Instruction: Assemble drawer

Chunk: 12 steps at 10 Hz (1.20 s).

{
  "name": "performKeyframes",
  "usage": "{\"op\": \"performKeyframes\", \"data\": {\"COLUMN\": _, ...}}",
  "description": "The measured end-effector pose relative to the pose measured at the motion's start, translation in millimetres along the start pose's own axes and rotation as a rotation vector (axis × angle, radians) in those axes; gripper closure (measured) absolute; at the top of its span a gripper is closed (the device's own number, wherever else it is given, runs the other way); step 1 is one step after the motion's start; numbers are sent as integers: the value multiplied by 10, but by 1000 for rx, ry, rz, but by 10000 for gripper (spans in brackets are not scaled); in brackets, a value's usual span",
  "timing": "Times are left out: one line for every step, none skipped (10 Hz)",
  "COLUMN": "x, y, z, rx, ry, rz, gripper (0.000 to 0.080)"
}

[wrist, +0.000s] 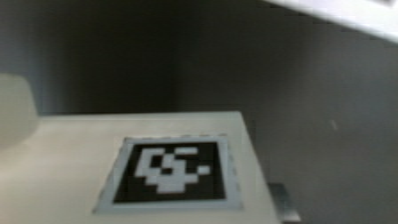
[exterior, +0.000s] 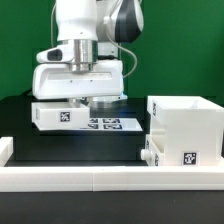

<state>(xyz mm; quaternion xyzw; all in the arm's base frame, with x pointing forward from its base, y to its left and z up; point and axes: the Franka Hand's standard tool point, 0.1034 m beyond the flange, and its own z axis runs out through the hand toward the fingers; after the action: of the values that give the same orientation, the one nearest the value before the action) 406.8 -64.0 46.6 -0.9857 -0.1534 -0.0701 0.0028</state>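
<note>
The tall open-faced housing (exterior: 185,128) stands at the exterior view's right, tag on its front. A second small tray (exterior: 150,155) sits low against its left side. One shallow white tray (exterior: 62,114) with a tag is right under my gripper (exterior: 88,102), left of the housing. The gripper's fingers reach down onto the tray's upper edge and seem shut on it. In the wrist view the tray's white face and tag (wrist: 169,172) fill the near part, very close and blurred. A grey sliver of one finger (wrist: 286,203) shows beside it.
The marker board (exterior: 112,124) lies flat on the black table behind the held tray. A low white rail (exterior: 90,178) borders the table's front and the exterior view's left side (exterior: 5,150). A green wall is behind.
</note>
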Motion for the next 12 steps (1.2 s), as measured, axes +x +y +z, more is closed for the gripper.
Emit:
{"op": "performKeyframes", "data": {"x": 123, "y": -79, "z": -18, "rx": -2, "ry": 12, "rz": -28, "gripper": 757}}
{"op": "performKeyframes", "data": {"x": 210, "y": -131, "z": -29, "rx": 11, "ry": 4, "rz": -53, "gripper": 757}}
{"op": "performKeyframes", "data": {"x": 333, "y": -179, "z": -62, "rx": 37, "ry": -20, "rz": -70, "gripper": 757}}
{"op": "performKeyframes", "data": {"x": 386, "y": -173, "z": -124, "rx": 30, "ry": -9, "rz": -73, "gripper": 757}}
{"op": "performKeyframes", "data": {"x": 367, "y": -174, "z": -122, "rx": 30, "ry": -10, "rz": -82, "gripper": 757}}
{"op": "performKeyframes", "data": {"x": 365, "y": -174, "z": -112, "rx": 31, "ry": -11, "rz": -83, "gripper": 757}}
{"op": "performKeyframes", "data": {"x": 363, "y": -173, "z": -112, "rx": 31, "ry": -11, "rz": -112, "gripper": 757}}
{"op": "performKeyframes", "data": {"x": 363, "y": -163, "z": -108, "rx": 30, "ry": -11, "rz": -217, "gripper": 757}}
{"op": "performKeyframes", "data": {"x": 403, "y": -121, "z": -105, "rx": 30, "ry": -14, "rz": -371, "gripper": 757}}
{"op": "performKeyframes", "data": {"x": 482, "y": -98, "z": -101, "rx": 37, "ry": -21, "rz": -452, "gripper": 757}}
{"op": "performKeyframes", "data": {"x": 540, "y": -82, "z": -88, "rx": 42, "ry": -24, "rz": -515, "gripper": 757}}
{"op": "performKeyframes", "data": {"x": 582, "y": -70, "z": -88, "rx": 36, "ry": -22, "rz": -624, "gripper": 757}}
